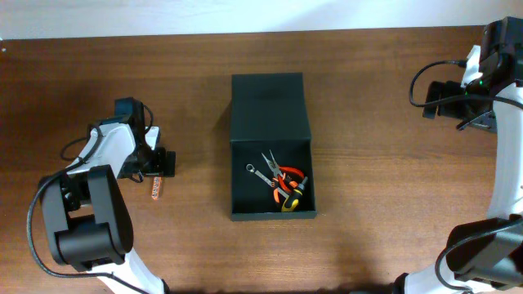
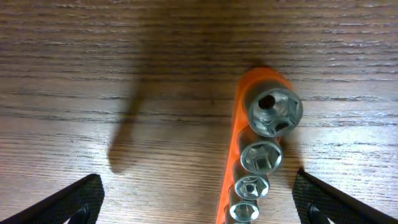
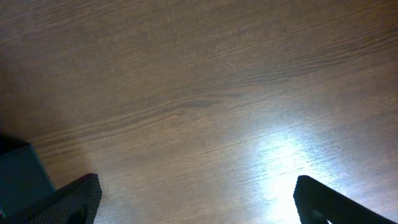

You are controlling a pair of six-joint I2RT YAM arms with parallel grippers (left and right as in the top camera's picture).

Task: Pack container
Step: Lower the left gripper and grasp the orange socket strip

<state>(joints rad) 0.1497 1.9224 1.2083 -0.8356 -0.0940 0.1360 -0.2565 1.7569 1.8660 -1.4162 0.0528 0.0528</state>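
Pickup step: the released left claw (image 2: 196,200) is hovering over the socket rail (image 2: 261,155), likely needing centring before clenching.

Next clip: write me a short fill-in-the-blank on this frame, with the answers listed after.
1. The container sits on the table with its flap lid ____.
2. The socket rail on the table below the left gripper is coloured ____.
3. The pliers lie ____ the container.
4. The right gripper is open and holds ____.

Missing words: open; orange; inside; nothing.
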